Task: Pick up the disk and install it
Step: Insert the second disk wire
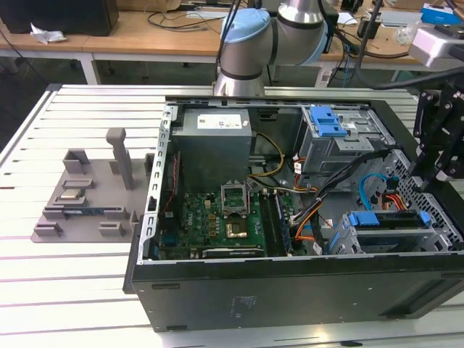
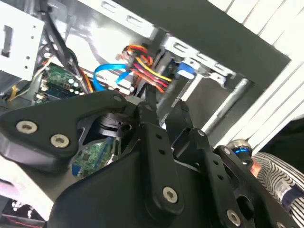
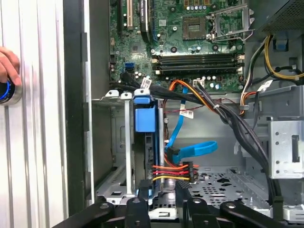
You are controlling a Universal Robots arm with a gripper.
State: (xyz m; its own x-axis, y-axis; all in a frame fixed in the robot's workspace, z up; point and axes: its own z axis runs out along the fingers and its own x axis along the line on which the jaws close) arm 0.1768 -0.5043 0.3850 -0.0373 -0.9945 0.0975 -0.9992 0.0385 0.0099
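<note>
Blue-railed, the disk (image 3: 144,142) sits upright in its bay inside the case (image 1: 290,286), cables unplugged; the gripper (image 3: 164,202) hovers beside it, jaws slightly parted, holding nothing.

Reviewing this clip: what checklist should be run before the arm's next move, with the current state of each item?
1. Disk located: ok. The disk stands on edge in the drive cage, with its blue rail showing.
2. Gripper at the disk: ok. The gripper is at the disk's near end in the first wrist view.
3. Grip on the disk: cannot tell.
4. Cables clear of the disk: not ok. The red-and-yellow power cable and the blue data cable lie right beside it.
5. Person clear of the case: ok. A hand is outside the case, on a round button.
</note>
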